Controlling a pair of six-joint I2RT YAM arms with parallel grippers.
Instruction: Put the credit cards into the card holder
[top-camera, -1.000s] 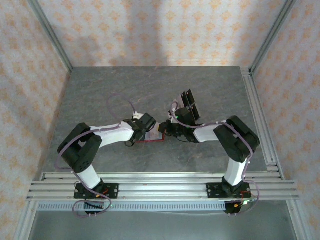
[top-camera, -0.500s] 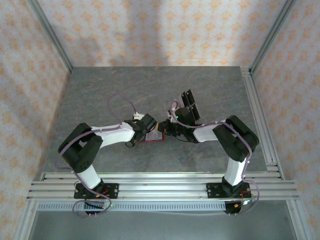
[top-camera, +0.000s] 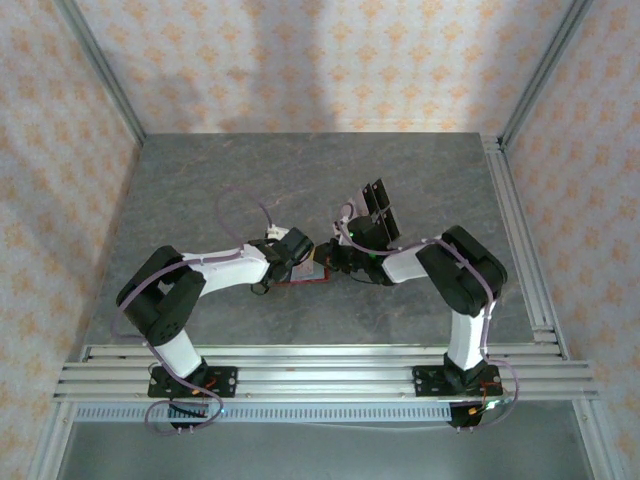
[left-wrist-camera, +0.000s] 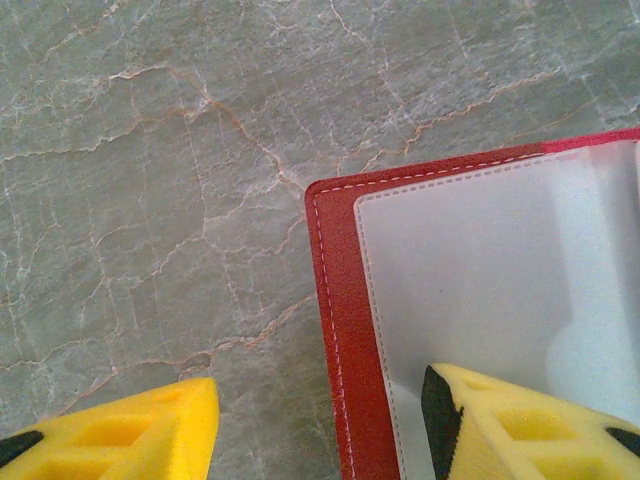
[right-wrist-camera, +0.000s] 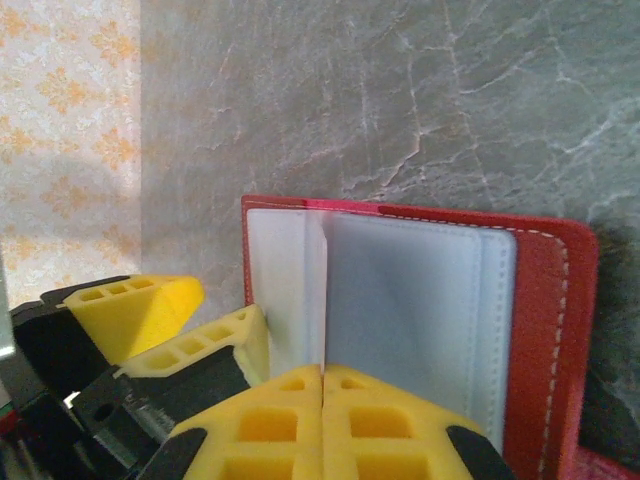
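Observation:
The red card holder (top-camera: 306, 277) lies open on the table between both arms. My left gripper (left-wrist-camera: 320, 385) is open and straddles its left red edge (left-wrist-camera: 335, 300): one finger (left-wrist-camera: 520, 420) rests on the pale inner pocket, the other finger (left-wrist-camera: 110, 430) is over the stone. My right gripper (right-wrist-camera: 322, 372) is shut on a thin pale credit card (right-wrist-camera: 318, 290), seen edge-on and standing upright over the holder's pockets (right-wrist-camera: 410, 300). The left gripper (right-wrist-camera: 190, 320) sits just left of that card. Two dark credit cards (top-camera: 378, 205) lie behind the right gripper (top-camera: 335, 258).
The grey marble-patterned tabletop (top-camera: 200, 190) stretches left and back of the holder. Patterned walls with metal corner posts (top-camera: 100, 70) close in the sides and rear. A metal rail (top-camera: 520, 220) runs along the table's right edge.
The right arm's elbow and forearm have shifted a little to the left. Both grippers stay at the card holder, which has not moved.

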